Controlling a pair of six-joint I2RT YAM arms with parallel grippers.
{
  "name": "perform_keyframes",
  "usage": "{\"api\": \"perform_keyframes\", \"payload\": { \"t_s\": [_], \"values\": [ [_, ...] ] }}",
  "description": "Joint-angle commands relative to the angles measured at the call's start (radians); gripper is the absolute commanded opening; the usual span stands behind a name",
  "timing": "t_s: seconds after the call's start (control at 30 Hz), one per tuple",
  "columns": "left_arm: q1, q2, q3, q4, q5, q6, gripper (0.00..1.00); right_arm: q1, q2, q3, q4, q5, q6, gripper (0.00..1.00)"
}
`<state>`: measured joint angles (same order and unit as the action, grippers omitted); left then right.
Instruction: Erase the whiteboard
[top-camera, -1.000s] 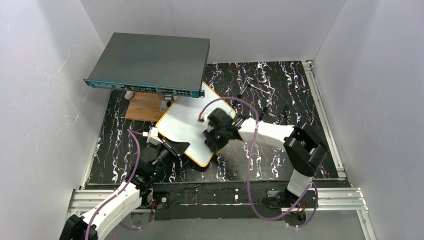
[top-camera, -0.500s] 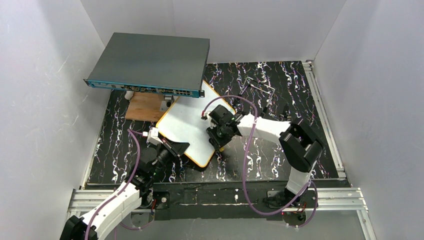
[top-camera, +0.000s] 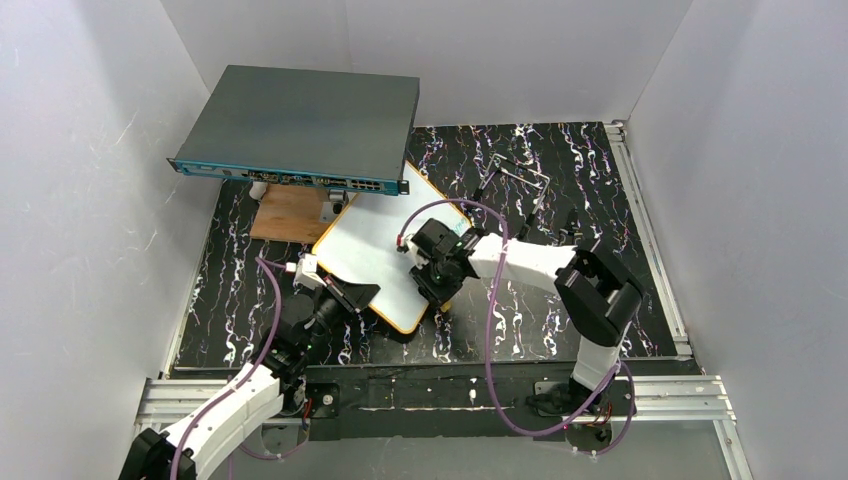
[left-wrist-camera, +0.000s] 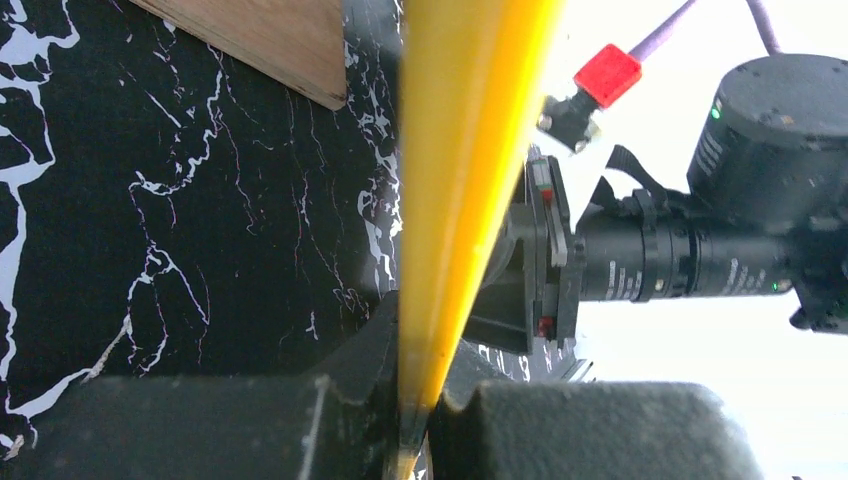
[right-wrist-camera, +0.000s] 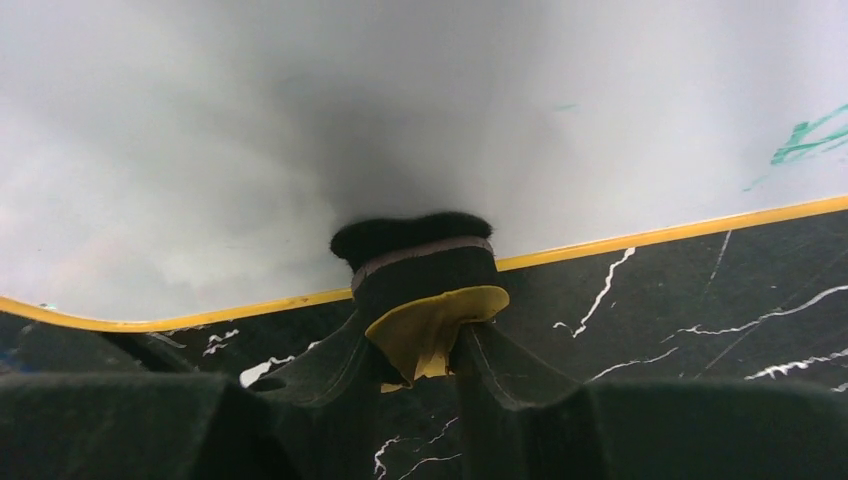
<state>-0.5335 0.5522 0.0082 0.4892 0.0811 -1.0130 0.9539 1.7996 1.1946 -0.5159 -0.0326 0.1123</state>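
Wiping looks nearly done to us: the whiteboard (top-camera: 372, 245), its far corner tucked under the dark-grey box (top-camera: 300, 125), reads mostly blank, with green scrawl (right-wrist-camera: 805, 138) left by one edge. Our left gripper (left-wrist-camera: 415, 405) is clamped on the yellow frame (left-wrist-camera: 455, 200) at the end away from the box. Our right gripper (right-wrist-camera: 425, 350), reaching low across, pinches the eraser (right-wrist-camera: 420, 270) against the rim farthest from the box.
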Motion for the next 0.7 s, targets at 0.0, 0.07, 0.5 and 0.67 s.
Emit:
{"api": "perform_keyframes", "payload": {
  "t_s": [0.0, 0.07, 0.5, 0.67],
  "values": [
    [-0.02, -0.048, 0.03, -0.002, 0.209, -0.065, 0.0, -0.118, -0.001, 0.024, 0.078, -0.115, -0.001, 0.01],
    [-0.02, -0.069, 0.036, -0.032, 0.219, -0.06, 0.0, -0.188, -0.027, 0.02, 0.079, -0.136, -0.01, 0.01],
    [-0.02, -0.081, 0.059, -0.078, 0.314, -0.051, 0.0, -0.327, 0.03, 0.088, 0.123, -0.097, -0.098, 0.01],
    [-0.02, -0.12, 0.057, -0.126, 0.309, -0.036, 0.0, -0.318, -0.016, 0.033, 0.068, -0.201, -0.077, 0.01]
  ]
}}
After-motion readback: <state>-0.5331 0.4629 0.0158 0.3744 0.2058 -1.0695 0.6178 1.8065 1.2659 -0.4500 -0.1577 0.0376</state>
